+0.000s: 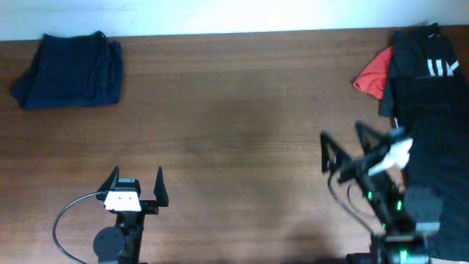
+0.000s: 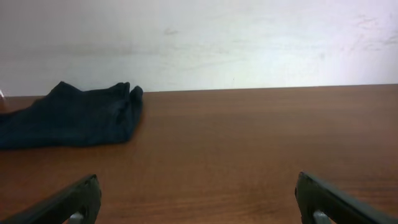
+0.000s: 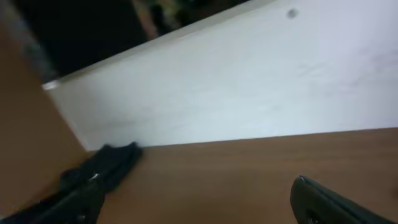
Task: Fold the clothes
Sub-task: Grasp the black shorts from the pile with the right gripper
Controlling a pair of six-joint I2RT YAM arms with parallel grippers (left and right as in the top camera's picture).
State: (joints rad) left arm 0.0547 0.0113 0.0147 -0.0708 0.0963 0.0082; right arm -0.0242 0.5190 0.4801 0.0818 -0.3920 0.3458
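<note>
Presently left hand (image 1: pixel 136 182) and right hand (image 1: pixel 343 147) released, empty; navy garment (image 1: pixel 69 71) far left, dark pile (image 1: pixel 432 110) right.

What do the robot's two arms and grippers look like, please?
Both arms are black. The left gripper and right gripper each have two dark pointed fingers with a white block behind. A grey cable loops beside the left arm's round base; green lights glow on the right arm.

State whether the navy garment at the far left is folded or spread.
Folded: the navy garment sits as a compact rectangle with layered edges.
</note>
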